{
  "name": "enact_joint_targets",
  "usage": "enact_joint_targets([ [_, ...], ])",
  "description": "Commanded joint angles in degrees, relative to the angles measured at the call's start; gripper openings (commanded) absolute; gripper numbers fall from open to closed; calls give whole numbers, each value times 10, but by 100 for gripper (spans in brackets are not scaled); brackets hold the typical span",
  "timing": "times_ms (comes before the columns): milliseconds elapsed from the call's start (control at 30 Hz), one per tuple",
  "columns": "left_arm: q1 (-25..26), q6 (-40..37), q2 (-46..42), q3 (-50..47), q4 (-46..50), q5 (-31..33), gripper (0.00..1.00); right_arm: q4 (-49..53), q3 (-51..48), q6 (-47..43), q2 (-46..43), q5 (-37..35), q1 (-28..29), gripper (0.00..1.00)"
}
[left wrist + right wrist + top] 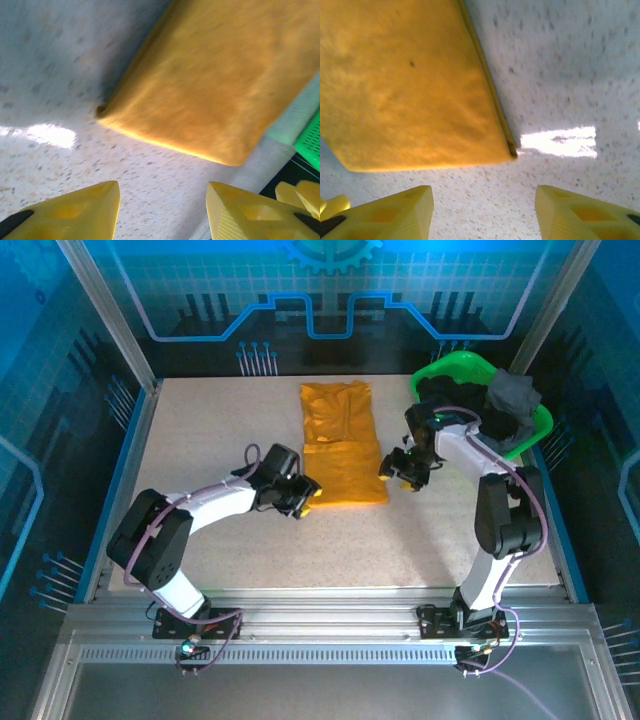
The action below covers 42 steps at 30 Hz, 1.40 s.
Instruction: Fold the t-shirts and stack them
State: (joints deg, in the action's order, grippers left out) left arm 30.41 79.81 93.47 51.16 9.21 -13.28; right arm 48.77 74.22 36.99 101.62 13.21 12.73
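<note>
Left gripper (306, 498) spread, empty, at 7 o'clock of the folded orange t-shirt (342, 445) mid-table | right gripper (393, 473) spread, empty, at 4 o'clock | step: likely crosswise fold | next: pinch near corners, carry toward 12 o'clock | dark t-shirts (505, 405) lie in green basket (455, 365).

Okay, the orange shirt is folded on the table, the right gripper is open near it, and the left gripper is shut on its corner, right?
No: the left gripper is open too, empty, just short of the corner of the orange shirt; the left wrist view shows it. The rest holds.
</note>
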Motion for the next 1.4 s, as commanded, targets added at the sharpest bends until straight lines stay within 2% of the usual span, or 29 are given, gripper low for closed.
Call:
enact_joint_targets([
  [0,5,87,23,-25,-59,15,50,-55,-41,10,9,32,5,56],
  [167,4,82,42,-16,-44,26,48,-61,-34,15,55,42,17,55],
  [333,1,79,71,-1,-65,37,41,-56,-12,32,90,39,25,47],
  [400,-3,78,85,6,-83,43,38,-37,1,38,103,35,25,40],
  [500,-9,68,104,24,-99,46,28,-45,4,48,109,31,26,32],
  [633,-14,49,115,48,-100,45,5,-46,23,58,122,27,26,8],
  [667,-13,44,109,50,-87,49,0,-44,26,58,118,23,26,4],
  [700,-15,41,101,50,-71,49,0,-39,27,60,111,18,27,0],
  [867,-11,22,42,12,-7,34,0,-20,-2,60,70,6,35,0],
  [1000,5,11,-14,-59,6,4,0,-29,-78,69,15,-1,63,0],
  [1200,57,8,-119,-166,29,-25,0,-41,-212,113,-99,-9,127,0],
  [1367,109,18,-226,-195,94,-18,0,4,-278,152,-207,2,176,0],
])
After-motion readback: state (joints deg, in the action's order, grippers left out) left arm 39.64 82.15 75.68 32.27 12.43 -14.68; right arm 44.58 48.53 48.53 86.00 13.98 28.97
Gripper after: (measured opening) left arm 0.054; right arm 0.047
